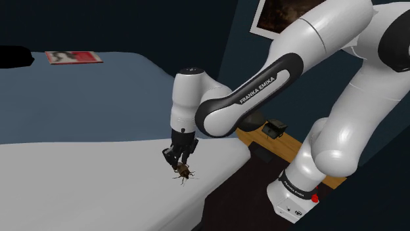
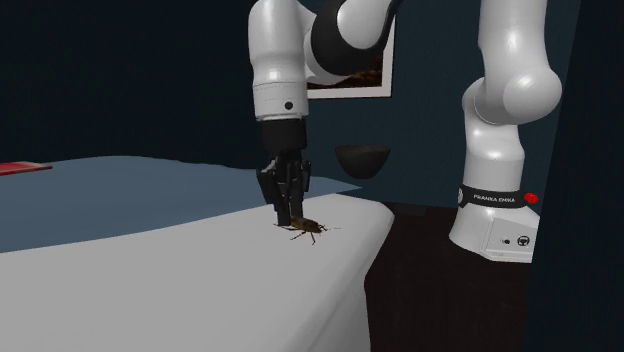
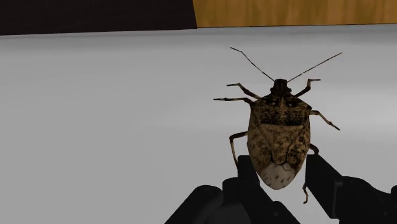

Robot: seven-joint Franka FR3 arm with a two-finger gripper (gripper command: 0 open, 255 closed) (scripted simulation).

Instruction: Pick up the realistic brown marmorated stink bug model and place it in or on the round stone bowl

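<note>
Gripper [image 3: 280, 167] stood partly open astride the stink bug [image 3: 278, 127], holding nothing, near the white surface's [image 2: 150, 285] edge. Grasping seemed under way; closing, lifting and carrying to the dark bowl [image 2: 362, 158] should follow.

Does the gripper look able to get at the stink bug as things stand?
Probably yes: the gripper hangs right over the rear end of the stink bug, and nothing stands between them on the white surface.

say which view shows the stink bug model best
The wrist view: the stink bug model is close, antennae, legs and mottled back clear, its rear between the gripper's fingers. Shoulder and second exterior views show it small under the gripper.
</note>
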